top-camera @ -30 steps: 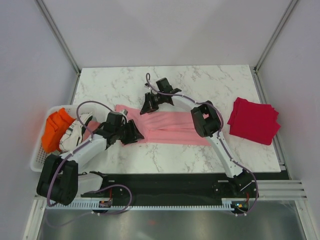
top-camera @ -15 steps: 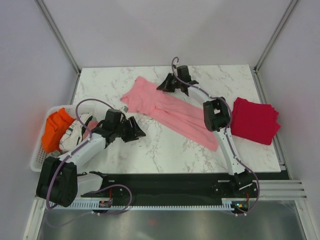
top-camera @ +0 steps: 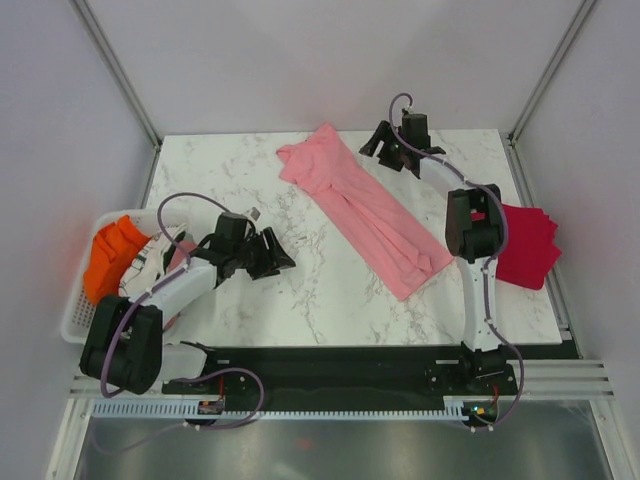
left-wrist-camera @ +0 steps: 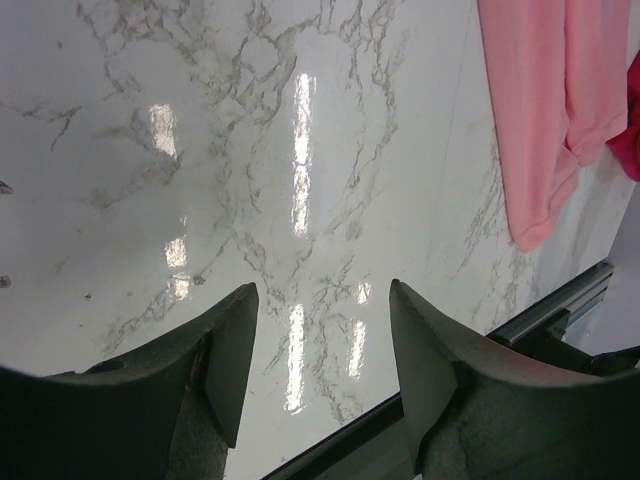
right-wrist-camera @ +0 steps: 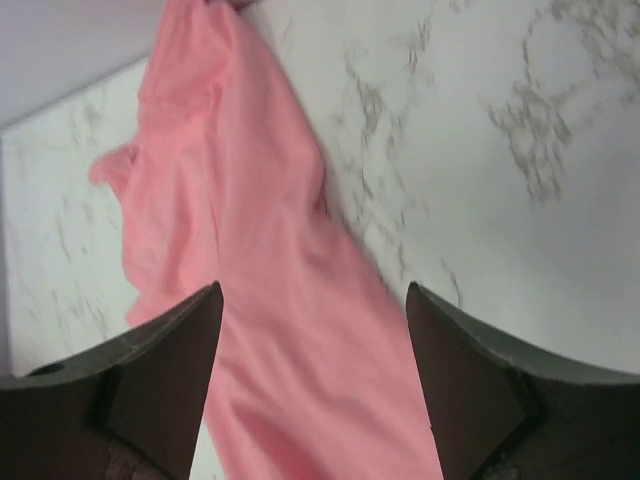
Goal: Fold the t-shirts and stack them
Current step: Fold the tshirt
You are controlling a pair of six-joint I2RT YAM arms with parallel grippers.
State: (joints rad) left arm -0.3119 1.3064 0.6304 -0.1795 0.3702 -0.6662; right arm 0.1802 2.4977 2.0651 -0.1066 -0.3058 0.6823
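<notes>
Marble tabletop (top-camera: pixel 300 310) fills most of my view. Nearest me, the left gripper (left-wrist-camera: pixel 322 290) hovers with jaws parted and nothing between them, only bare marble underneath. The pink t-shirt (top-camera: pixel 365 215), which lay at its fingertips a second ago, now sits off to its right and beyond it. To its left is the white basket (top-camera: pixel 72 318) holding orange cloth (top-camera: pixel 112 255).

Farther out, the right gripper (right-wrist-camera: pixel 312 300) has just let go. It was pinching the pink shirt and swinging it toward the far edge; now its jaws stand wide, with the shirt spread below and ahead of them. The shirt lies as a long diagonal strip, its near end close to the folded crimson t-shirt (top-camera: pixel 530 245). I judge the strip is laid out for its crosswise folds, with stacking to follow.
</notes>
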